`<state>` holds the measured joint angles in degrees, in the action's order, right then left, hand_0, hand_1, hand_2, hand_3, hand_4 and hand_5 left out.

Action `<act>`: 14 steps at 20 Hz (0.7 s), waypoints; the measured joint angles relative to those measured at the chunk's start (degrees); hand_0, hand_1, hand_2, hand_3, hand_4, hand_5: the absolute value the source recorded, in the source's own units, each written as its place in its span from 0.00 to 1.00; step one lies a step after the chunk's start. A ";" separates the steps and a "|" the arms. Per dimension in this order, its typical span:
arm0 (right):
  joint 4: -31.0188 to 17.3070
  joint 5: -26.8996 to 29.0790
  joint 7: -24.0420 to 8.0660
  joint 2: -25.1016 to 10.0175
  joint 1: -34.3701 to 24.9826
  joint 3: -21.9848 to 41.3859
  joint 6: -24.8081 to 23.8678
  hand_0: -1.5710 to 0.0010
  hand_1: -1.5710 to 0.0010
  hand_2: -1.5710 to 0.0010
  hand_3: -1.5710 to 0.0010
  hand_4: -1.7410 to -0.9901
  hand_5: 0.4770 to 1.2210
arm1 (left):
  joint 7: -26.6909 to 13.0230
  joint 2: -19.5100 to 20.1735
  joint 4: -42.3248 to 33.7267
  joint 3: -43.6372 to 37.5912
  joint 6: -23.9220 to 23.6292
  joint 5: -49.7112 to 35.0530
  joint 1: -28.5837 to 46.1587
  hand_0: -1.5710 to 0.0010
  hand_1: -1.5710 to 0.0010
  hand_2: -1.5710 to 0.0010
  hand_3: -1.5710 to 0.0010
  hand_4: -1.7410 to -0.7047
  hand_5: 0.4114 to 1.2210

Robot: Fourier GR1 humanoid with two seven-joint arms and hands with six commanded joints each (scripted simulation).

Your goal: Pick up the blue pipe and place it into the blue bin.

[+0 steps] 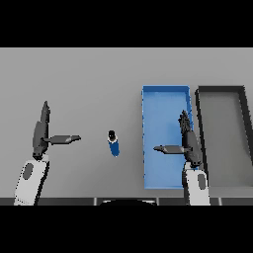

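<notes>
Two rectangular bins, a blue pipe and both robot hands on a grey surface [99, 74].

A shallow rectangular blue bin [166, 91] is shown with nothing lying in it; a dark-rimmed grey bin [222, 90] is set just beside it on the right. The small blue cylindrical pipe [113, 143], capped in black, is seen on the surface left of the blue bin. The right robot hand [188, 141] is held over the blue bin, the left robot hand [42, 131] well left of the pipe; both are spread straight, thumbs outstretched, and nothing is held.

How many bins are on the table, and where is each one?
2. The blue bin sits right of the blue pipe; the dark grey bin stands directly to its right. None seems hidden.
</notes>
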<state>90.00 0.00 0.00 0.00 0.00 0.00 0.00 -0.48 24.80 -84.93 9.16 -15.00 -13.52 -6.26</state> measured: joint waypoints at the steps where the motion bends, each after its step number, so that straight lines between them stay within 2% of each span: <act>1: 0.01 0.07 0.01 -0.07 0.01 -0.07 -0.01 1.00 1.00 1.00 1.00 0.69 0.17 | 0.28 -0.08 -0.06 0.04 -0.07 0.04 0.00 1.00 1.00 1.00 1.00 0.71 0.22; 6: 0.19 0.71 -0.09 -0.72 0.14 -0.66 0.33 1.00 1.00 1.00 1.00 0.69 0.17 | 0.08 -0.75 -0.98 1.09 -0.82 0.93 0.55 1.00 1.00 1.00 1.00 0.71 0.22; 7: 2.17 -2.41 4.53 -4.08 2.82 1.11 2.10 1.00 1.00 1.00 1.00 0.68 0.17 | 4.69 3.03 -2.06 2.81 5.04 1.44 3.06 1.00 1.00 1.00 1.00 0.70 0.22; 8: 3.74 -3.36 6.35 -5.85 4.40 2.28 3.89 1.00 1.00 1.00 1.00 0.68 0.17 | 6.66 5.86 -2.13 3.29 8.87 1.40 3.97 1.00 1.00 1.00 1.00 0.70 0.22; 11: 5.66 -5.66 4.97 -7.51 5.03 3.78 4.39 1.00 1.00 1.00 1.00 0.68 0.16 | 7.70 8.85 -2.14 4.03 13.06 1.38 4.24 1.00 1.00 1.00 1.00 0.71 0.22; 14: 7.30 -6.57 4.05 -7.87 6.19 4.68 4.55 1.00 1.00 1.00 1.00 0.69 0.15 | 8.42 9.06 -1.62 4.71 15.03 1.20 4.46 1.00 1.00 1.00 1.00 0.70 0.22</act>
<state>97.31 -6.57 4.05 -7.87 6.19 4.68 4.55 7.94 33.86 -86.55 13.86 0.02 -12.32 -1.81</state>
